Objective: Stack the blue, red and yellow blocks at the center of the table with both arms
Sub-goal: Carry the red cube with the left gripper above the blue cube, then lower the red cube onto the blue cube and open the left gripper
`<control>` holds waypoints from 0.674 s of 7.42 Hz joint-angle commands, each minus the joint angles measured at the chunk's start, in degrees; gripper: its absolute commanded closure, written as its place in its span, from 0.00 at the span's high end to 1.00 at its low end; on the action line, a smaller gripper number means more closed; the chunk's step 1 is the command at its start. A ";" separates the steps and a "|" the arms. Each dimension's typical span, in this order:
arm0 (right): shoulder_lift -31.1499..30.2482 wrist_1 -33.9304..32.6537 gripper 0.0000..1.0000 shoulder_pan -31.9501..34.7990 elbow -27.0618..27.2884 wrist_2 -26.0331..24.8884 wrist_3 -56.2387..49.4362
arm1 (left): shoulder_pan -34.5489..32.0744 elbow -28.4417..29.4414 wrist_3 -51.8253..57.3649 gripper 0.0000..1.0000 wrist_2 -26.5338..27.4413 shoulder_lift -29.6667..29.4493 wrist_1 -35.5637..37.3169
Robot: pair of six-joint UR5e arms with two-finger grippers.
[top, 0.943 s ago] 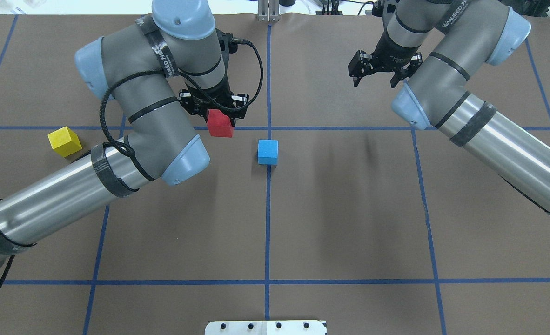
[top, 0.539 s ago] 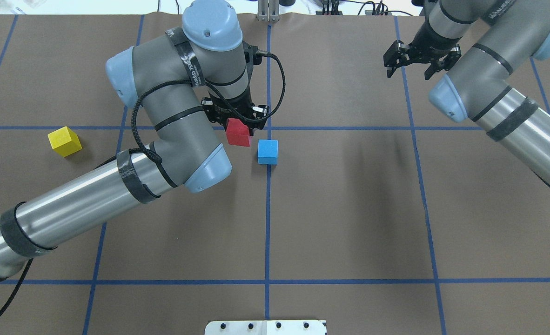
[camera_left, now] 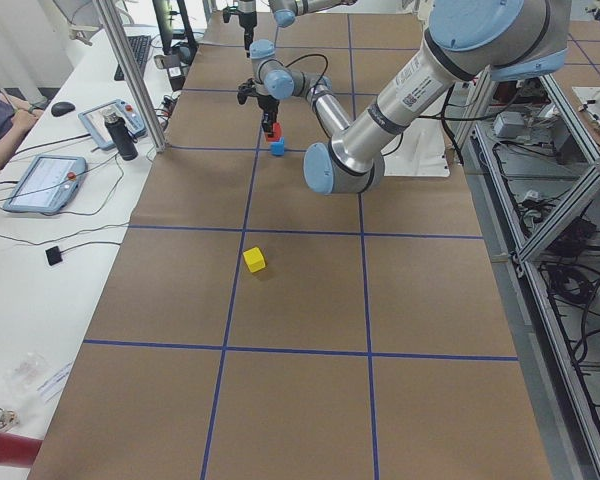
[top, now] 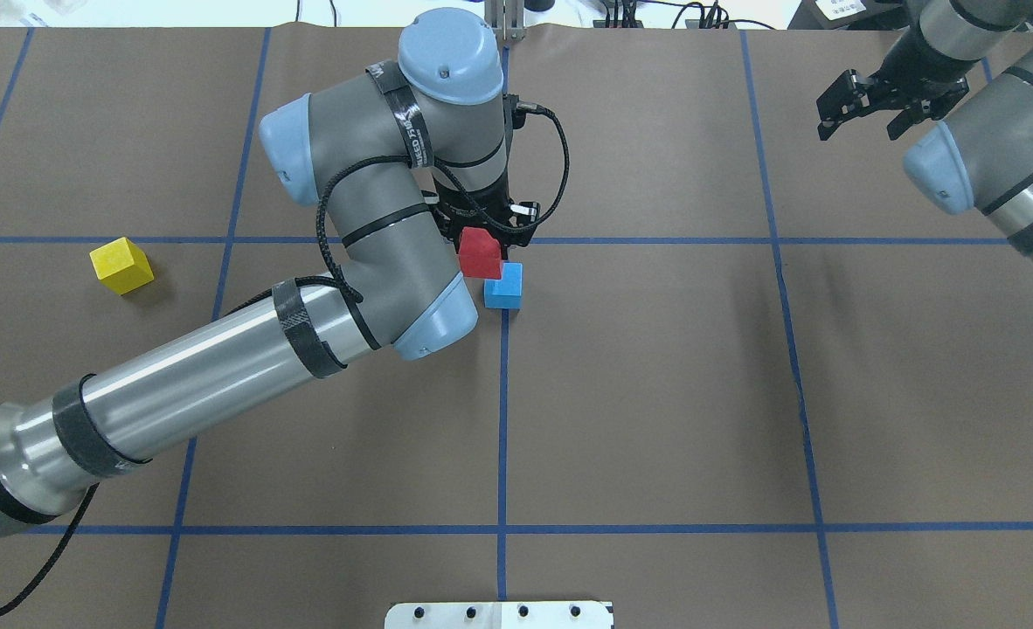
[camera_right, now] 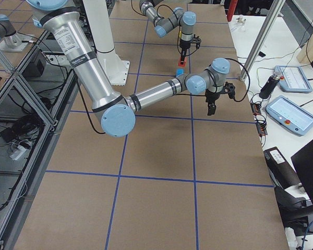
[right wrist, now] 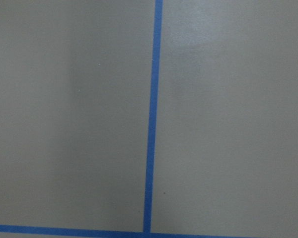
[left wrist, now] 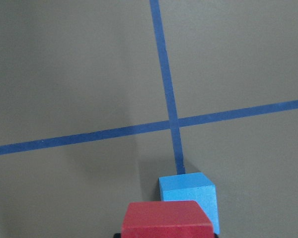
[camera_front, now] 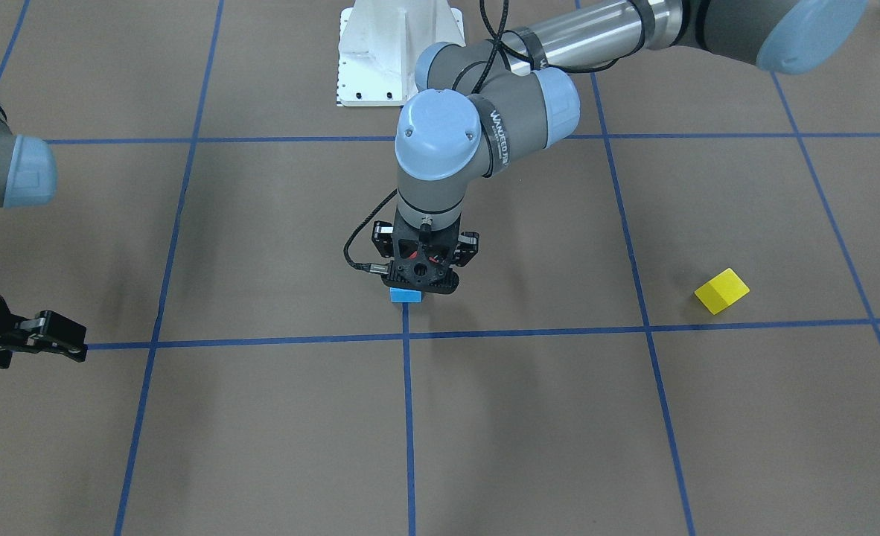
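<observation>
Here the left hand (top: 485,238) holds the red block (top: 480,255) above the blue block (top: 506,290).

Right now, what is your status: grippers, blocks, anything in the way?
Left gripper shut on red block, raised beside blue block, not yet on it. Right gripper open, empty. Yellow block untouched; nothing in the way.

Silver tubes (top: 193,389), grey joints (top: 381,210) and pale-blue caps (top: 449,54) end in black left hand (top: 483,245) and right hand (top: 857,129) (black cable (top: 560,170) on left).

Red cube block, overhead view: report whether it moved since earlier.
Yes. The red cube block, in the left gripper, shifted right toward the unmoved blue cube block.
</observation>
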 commanded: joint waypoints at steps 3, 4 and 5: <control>-1.13 0.13 0.99 0.78 0.00 0.85 -1.37 | 1.22 6.59 -2.83 0.00 0.04 -2.99 -3.90; -1.21 0.13 0.99 0.78 0.00 0.77 -1.37 | 1.22 6.59 -2.83 0.00 0.04 -2.99 -3.90; -1.13 0.13 0.99 0.78 0.00 0.77 -1.28 | 1.22 6.50 -2.74 0.00 0.04 -2.99 -3.98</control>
